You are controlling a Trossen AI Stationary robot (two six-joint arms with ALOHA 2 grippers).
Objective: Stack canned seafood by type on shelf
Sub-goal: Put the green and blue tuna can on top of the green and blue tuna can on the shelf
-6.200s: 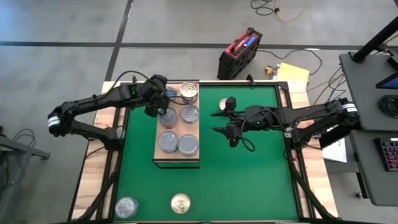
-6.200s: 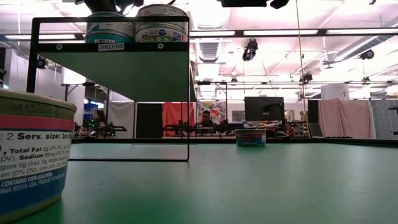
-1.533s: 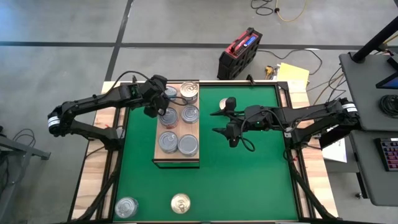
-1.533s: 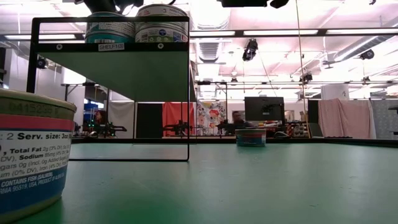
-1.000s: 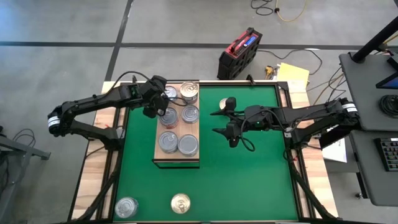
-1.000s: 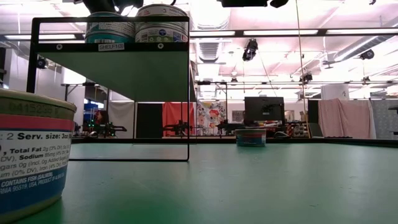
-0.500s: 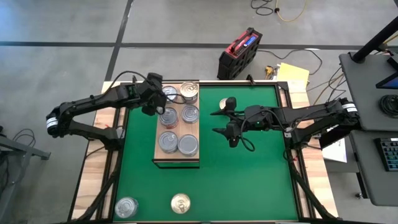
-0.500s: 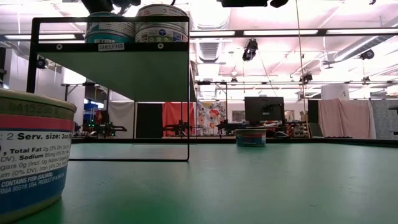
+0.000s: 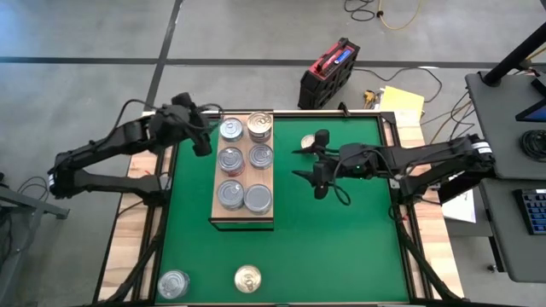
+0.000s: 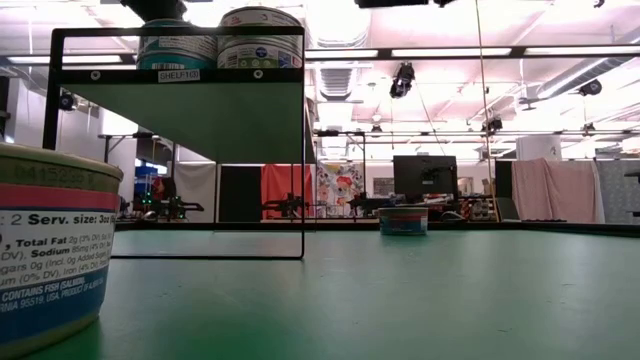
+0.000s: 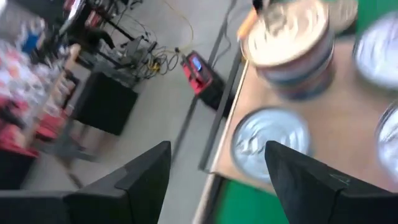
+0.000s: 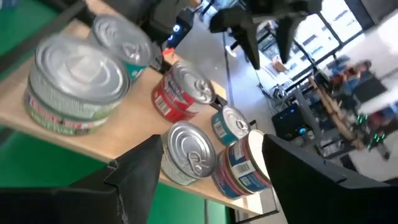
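Now that the left gripper (image 9: 202,136) has pulled back off the shelf (image 9: 243,218) to its left edge, fingers spread and empty, all six tins (image 9: 244,162) on the board show, where before one was covered. Right gripper (image 9: 314,164) hovers over the green mat (image 9: 341,247), slightly shifted, jaws apart, holding nothing. Two loose cans (image 9: 211,281) haven't budged.

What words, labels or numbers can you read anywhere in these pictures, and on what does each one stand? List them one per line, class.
"SHELF100" (last characters unclear): white sticker on the shelf frame's front bar, low view.
"2 Serv. size: 3 oz": near can, low view.
"Total Fat 2g (3% DV)": same can.
"Sodium 85mg": same can.
"CONTAINS FISH (SALMON)": same can, bottom band.
Stamped code on that can's rim: too faint.
Labels on the shelf cans in the wrist views: too blurred.
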